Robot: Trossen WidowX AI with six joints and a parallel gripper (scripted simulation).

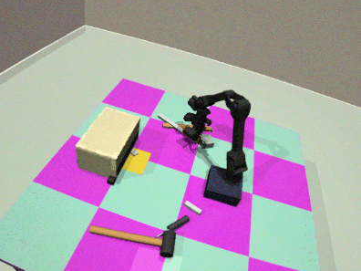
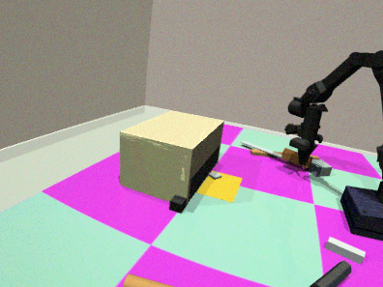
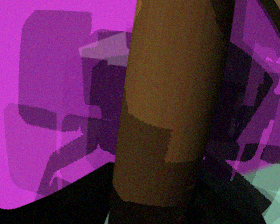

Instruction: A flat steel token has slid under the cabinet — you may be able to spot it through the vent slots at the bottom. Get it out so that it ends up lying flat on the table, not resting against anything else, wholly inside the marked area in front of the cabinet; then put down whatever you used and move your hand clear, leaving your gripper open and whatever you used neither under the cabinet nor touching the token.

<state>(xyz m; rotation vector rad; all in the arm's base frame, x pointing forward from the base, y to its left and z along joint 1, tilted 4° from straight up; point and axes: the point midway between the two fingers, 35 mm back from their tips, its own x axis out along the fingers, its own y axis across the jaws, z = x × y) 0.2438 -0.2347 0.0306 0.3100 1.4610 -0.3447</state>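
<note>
The token, a small flat grey piece (image 1: 134, 152) (image 2: 215, 175), lies at the far, cabinet-side edge of the yellow marked area (image 1: 139, 164) (image 2: 224, 190); whether it is wholly inside I cannot tell. The pale cabinet (image 1: 108, 129) (image 2: 155, 160) stands beside it. My gripper (image 1: 195, 137) (image 2: 304, 159) (image 3: 150, 177) points down, well to the right of the cabinet, shut on a brown handle (image 3: 172, 75). A long grey strip (image 1: 169, 122) (image 2: 261, 150) runs from there towards the upper left, in line with the handle. Whether its far end touches the table is unclear.
An orange wooden bar (image 1: 170, 126) (image 2: 258, 152) lies behind the gripper. A grey block (image 1: 208, 140) (image 2: 320, 167) is just right of it. A black block (image 1: 111, 180) (image 2: 178, 203) sits at the cabinet's near corner. A hammer (image 1: 168, 244), black-handled tool (image 1: 178, 223) and white bar (image 1: 192, 207) lie in front.
</note>
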